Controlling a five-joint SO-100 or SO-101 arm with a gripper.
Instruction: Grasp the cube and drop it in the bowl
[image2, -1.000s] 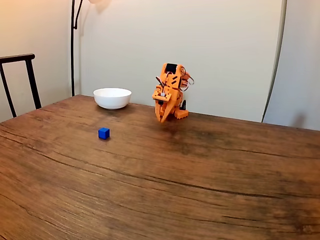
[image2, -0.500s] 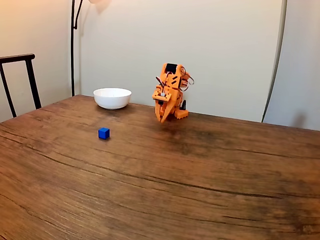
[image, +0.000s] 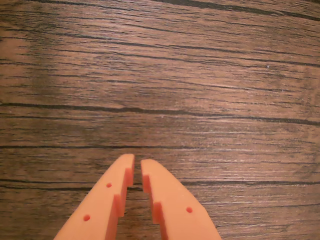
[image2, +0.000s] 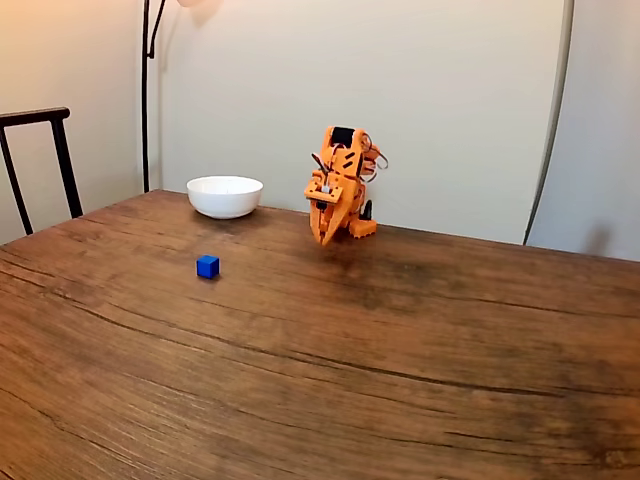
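A: Gripper (image2: 325, 238) — orange, two-fingered, folded low at the far edge of the table (image2: 400, 350), tips aimed down and just off the wood, at about 12 o'clock from the table's middle in the fixed view.

B: Jaw state?

A: Nearly closed, nothing between the fingers (image: 165, 200). Seen from the wrist view (image: 138, 168): two tapered orange fingers rising from 6 o'clock, separated by a thin gap, bare wood grain beyond the tips.

B: Position of the cube?

A: Cube (image2: 207, 266) — small, bright blue, resting flat on the table, well apart from the gripper, at roughly 8 o'clock from it in the fixed view. Untouched by anything.

B: And the bowl?

A: Bowl (image2: 225, 196) — round, white, glossy, upright near the far table edge, at about 9 o'clock from the gripper and at about 12 o'clock from the cube. Contents not visible from this angle.

B: Surroundings?

A: Dark chair (image2: 40, 150) at the left edge, thin black lamp pole (image2: 146, 90) standing behind the bowl, pale wall (image2: 450, 90) across the back. Arm body (image2: 345, 170) hunched above the gripper, wires looped at its upper right.
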